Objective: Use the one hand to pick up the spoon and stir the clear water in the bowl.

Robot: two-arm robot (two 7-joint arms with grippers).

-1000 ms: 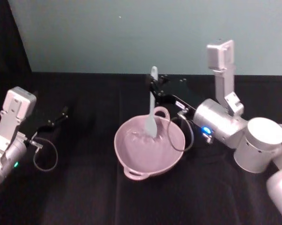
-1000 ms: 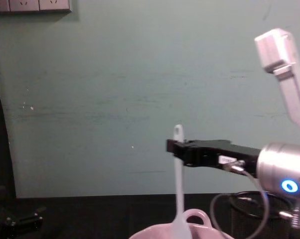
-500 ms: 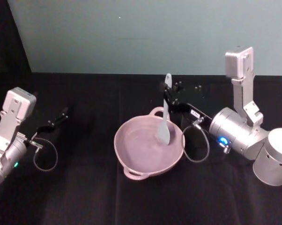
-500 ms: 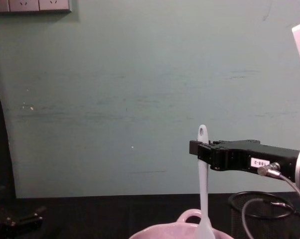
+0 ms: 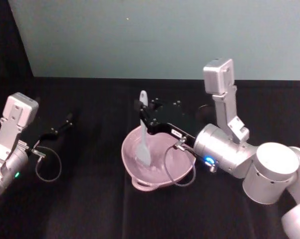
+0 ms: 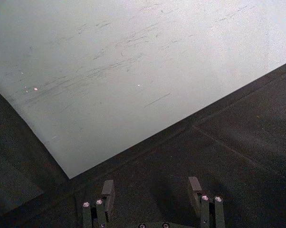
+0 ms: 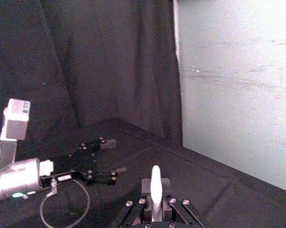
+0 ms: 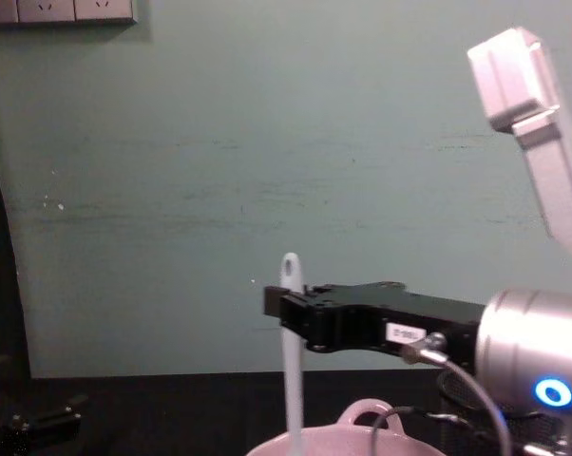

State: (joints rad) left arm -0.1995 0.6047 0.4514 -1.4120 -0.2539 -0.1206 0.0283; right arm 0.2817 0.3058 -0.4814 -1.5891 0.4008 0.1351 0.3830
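Stirring gently, we are clenching our right black flat-jawed hand (image 5: 143,115) on the upper handle of the slim white translucent spoon (image 5: 143,144), its blade hanging directly below the hand inside the pale pink round bowl (image 5: 162,175). We are aiming for slow circles, blade clear of the rim. Our left hand (image 5: 60,127) is lying parked and released, well off to the left.

Slim white spoon (image 5: 143,133) upright in right claw (image 5: 142,113), blade down inside pale pink bowl (image 5: 161,175)

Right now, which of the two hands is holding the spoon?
The right hand, shut on the spoon, its blade down in the pink bowl. The left hand sits open off to the left, holding nothing.
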